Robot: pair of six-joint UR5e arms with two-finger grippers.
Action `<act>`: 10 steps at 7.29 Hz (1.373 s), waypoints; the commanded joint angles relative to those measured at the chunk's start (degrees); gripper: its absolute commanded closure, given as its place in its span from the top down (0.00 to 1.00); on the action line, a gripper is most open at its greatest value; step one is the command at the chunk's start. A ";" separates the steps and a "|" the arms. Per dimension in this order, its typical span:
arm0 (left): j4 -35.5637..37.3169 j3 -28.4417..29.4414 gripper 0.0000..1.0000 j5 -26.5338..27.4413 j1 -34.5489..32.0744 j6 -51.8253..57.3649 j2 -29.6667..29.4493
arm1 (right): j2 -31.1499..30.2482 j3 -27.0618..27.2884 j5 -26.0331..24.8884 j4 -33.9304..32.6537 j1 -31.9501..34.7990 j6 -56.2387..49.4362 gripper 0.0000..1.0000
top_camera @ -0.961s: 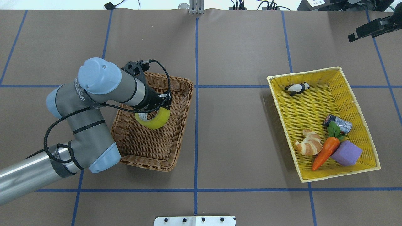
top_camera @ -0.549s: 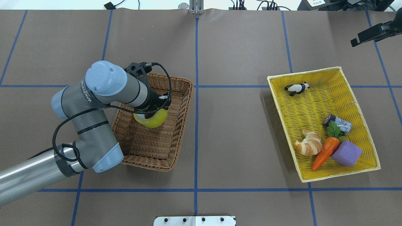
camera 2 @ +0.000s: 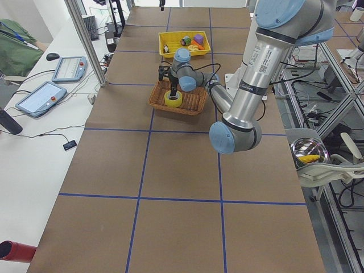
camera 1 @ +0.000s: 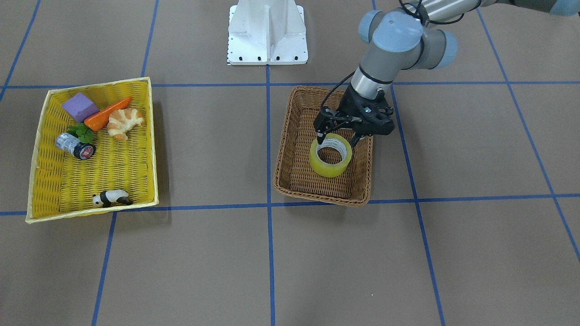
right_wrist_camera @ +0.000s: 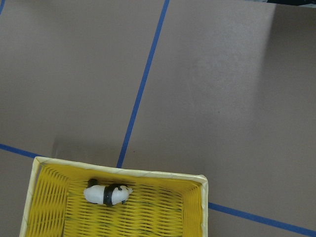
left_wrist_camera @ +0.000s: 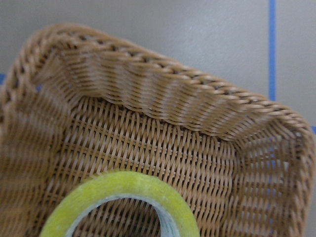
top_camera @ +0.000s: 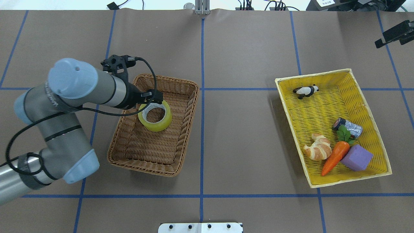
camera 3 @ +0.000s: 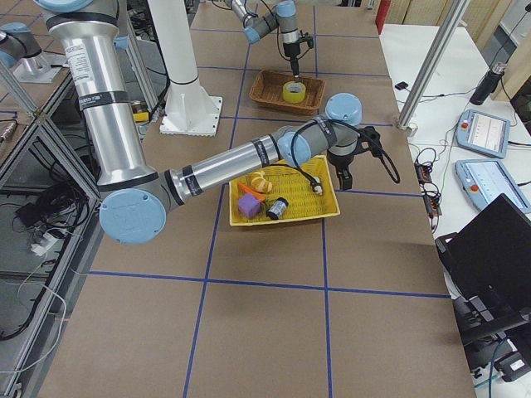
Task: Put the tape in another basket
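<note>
Overhead exterior: tape in basket

Location: upper half of the basket, frame left. Likely a light, stiff ring with a slick outer face; I would pinch its wall, one finger through the core. My left gripper: spread, empty, at its rim; contact unclear. Cut off at upper right corner: right gripper, opening unreadable.
</note>
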 commanded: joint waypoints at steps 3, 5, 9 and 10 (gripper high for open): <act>6.83 -10.45 0.98 -9.88 -21.37 32.53 25.16 | 0.22 -0.53 -13.67 -21.55 -1.96 -17.70 1.00; 6.83 -1.80 0.98 -18.82 -36.13 46.48 27.31 | -3.10 -3.85 -7.34 -21.52 3.89 -26.12 1.00; 5.69 20.91 0.98 -29.16 -56.24 77.26 27.15 | -7.94 -10.81 -2.69 -14.98 9.72 -26.79 1.00; 5.33 21.63 0.98 -29.07 -56.24 76.91 27.06 | -8.83 -10.30 -9.77 -11.79 10.25 -26.70 1.00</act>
